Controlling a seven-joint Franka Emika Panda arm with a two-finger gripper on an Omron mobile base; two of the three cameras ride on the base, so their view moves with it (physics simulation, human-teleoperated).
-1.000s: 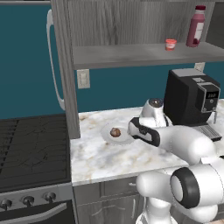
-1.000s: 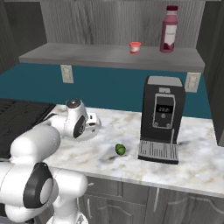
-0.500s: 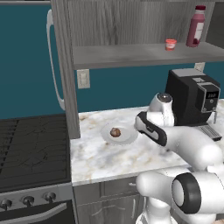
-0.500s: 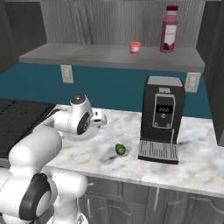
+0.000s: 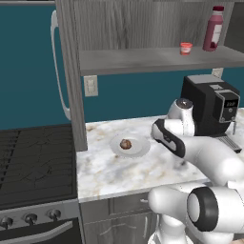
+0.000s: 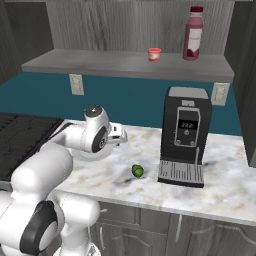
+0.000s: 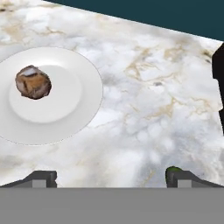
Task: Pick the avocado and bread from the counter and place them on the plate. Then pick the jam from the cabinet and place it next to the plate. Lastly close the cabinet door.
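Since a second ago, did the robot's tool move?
Yes. In the left base view the tool has swung right, off the plate and toward the coffee machine. The bread still shows.

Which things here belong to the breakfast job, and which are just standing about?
Job: bread on plate; avocado on counter; jam in cabinet; open hand.
Just standing about: coffee machine, red bottle, stove.
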